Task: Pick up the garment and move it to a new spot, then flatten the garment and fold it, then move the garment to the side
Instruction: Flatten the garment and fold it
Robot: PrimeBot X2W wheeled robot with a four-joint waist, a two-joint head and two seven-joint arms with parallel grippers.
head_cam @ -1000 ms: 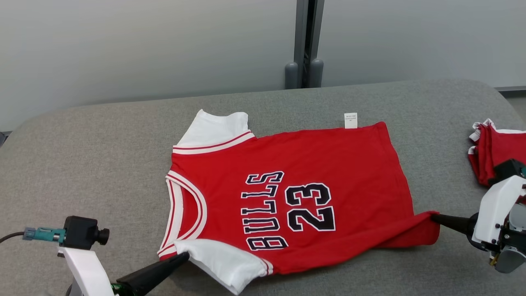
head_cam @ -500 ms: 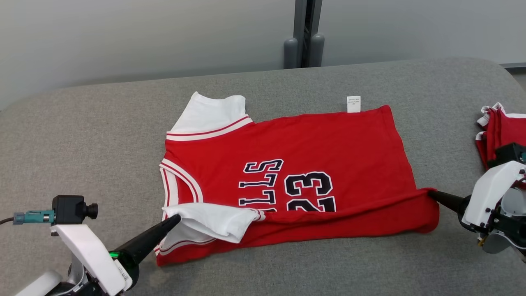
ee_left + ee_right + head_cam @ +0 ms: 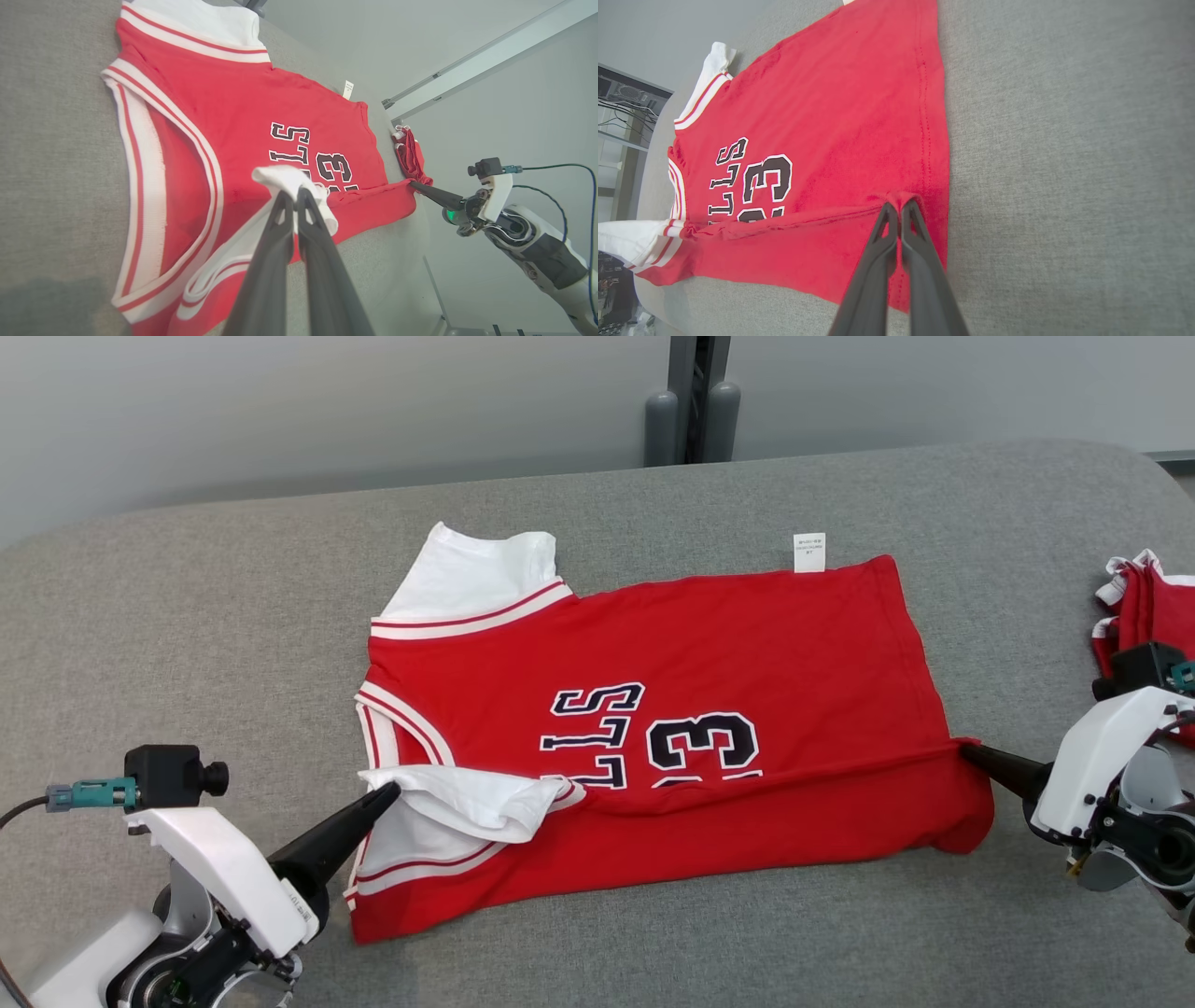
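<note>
The garment point(image 3: 691, 644) is a red jersey with white sleeves and black "BULLS 23" lettering, spread on the grey padded table point(image 3: 187, 616). Its near long edge is lifted and folded back over the print. My left gripper point(image 3: 387, 793) is shut on the near white sleeve point(image 3: 467, 798); the left wrist view shows that sleeve point(image 3: 289, 179) bunched at my left gripper point(image 3: 295, 191). My right gripper point(image 3: 966, 749) is shut on the red hem corner, and the right wrist view shows my right gripper point(image 3: 900, 207) pinching that red fold of the garment point(image 3: 822, 116).
A small stack of folded red and white garments point(image 3: 1144, 607) lies at the table's right edge, just behind my right arm. A grey wall with a dark post point(image 3: 691, 401) stands behind the table. Bare grey surface stretches left and in front of the jersey.
Both grippers have carried the near edge of the jersey away from me, folding it further over the lettering. The head camera has tilted, so the whole scene shifted.
</note>
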